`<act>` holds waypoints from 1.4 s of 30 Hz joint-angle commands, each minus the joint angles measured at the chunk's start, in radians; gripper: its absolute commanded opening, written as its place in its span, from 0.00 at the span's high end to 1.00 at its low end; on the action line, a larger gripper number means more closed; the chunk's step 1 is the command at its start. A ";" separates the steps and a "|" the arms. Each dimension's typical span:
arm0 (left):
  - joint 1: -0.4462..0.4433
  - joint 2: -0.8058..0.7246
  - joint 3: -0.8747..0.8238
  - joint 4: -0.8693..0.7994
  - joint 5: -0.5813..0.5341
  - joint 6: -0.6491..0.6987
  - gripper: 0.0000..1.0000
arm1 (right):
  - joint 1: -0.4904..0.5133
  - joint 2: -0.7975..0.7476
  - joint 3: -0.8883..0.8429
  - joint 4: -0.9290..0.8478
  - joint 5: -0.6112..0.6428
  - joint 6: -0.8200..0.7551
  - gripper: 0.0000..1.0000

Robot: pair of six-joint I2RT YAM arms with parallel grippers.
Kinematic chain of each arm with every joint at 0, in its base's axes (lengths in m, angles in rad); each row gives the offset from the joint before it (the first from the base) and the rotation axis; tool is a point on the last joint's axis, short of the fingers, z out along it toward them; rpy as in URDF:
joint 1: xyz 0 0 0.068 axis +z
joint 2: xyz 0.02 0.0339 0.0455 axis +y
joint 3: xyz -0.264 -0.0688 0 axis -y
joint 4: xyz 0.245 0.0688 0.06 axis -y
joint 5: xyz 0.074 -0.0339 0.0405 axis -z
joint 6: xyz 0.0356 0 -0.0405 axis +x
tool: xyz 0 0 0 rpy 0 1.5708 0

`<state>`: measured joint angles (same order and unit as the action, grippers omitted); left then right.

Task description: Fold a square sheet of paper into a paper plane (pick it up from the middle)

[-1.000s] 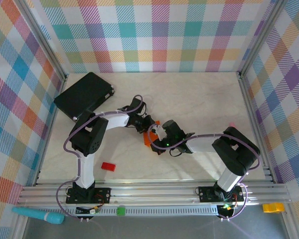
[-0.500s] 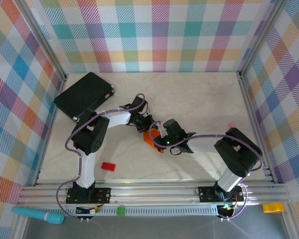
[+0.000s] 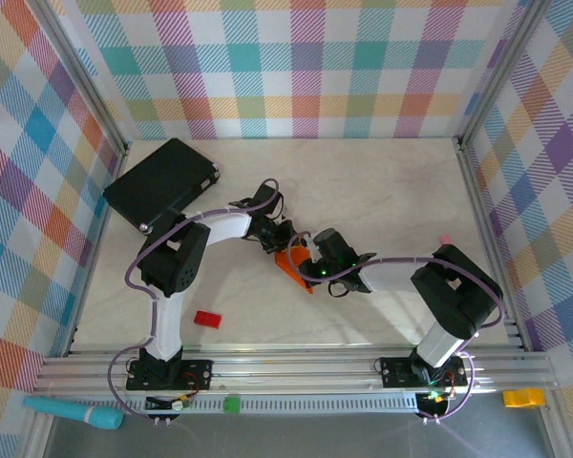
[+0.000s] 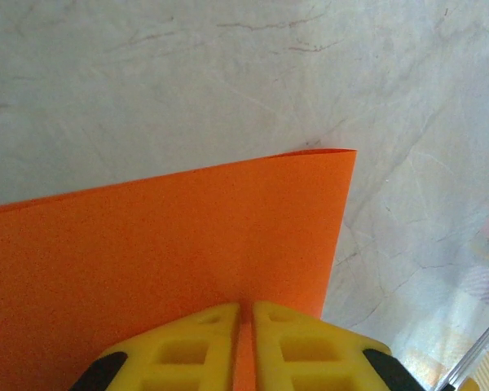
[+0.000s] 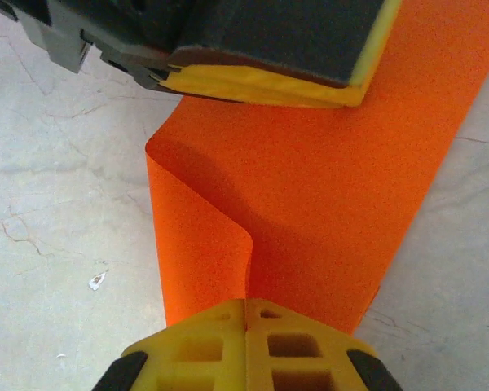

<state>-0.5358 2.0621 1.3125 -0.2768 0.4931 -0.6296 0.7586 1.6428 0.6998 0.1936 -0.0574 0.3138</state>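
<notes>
A: Where's the orange paper sheet (image 3: pixel 294 265) rn?

B: Abt mid-table (image 3: pixel 392 191), lying on the table btw both arms. The left gripper (image 4: pixel 246 314) comes in from 10 o'clock. Its yellow pads are pinched on the sheet's near edge, and the paper is flat ahead of them w/ the far edge straight. The right gripper (image 5: pixel 246 316) comes in from 4 o'clock. Its jaws are pressed together on the sheet, right where a loose loop of paper rolls over.

A: So the step is a fold?

B: Prob an early one, no dart shape yet. To do it well:
- Match the two edges before any crease goes in.
- Hold both pinches level and don't pull the arms apart, since thin paper will tear or slip.
- Lay the loop down on the table, then press along it from one end so the crease runs straight.

A: Any containers?

B: Just the black flat case (image 3: pixel 162 181) at 10 o'clock. It looks shut, so I can't tell what's inside, and nothing sits on top. The small red block (image 3: pixel 207 319) at 7 o'clock lies loose on the table, not in anything.
</notes>
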 commanded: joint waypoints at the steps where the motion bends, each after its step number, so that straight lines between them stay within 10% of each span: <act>1: -0.013 0.058 -0.004 -0.093 -0.010 0.021 0.87 | -0.005 0.011 0.027 -0.013 0.034 -0.013 1.00; 42: 0.027 -0.109 -0.053 0.038 -0.064 -0.096 0.84 | -0.005 0.072 0.049 -0.046 0.033 -0.007 1.00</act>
<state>-0.5259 2.0254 1.2861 -0.2619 0.4671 -0.6834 0.7586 1.7031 0.7361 0.1783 -0.0334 0.2996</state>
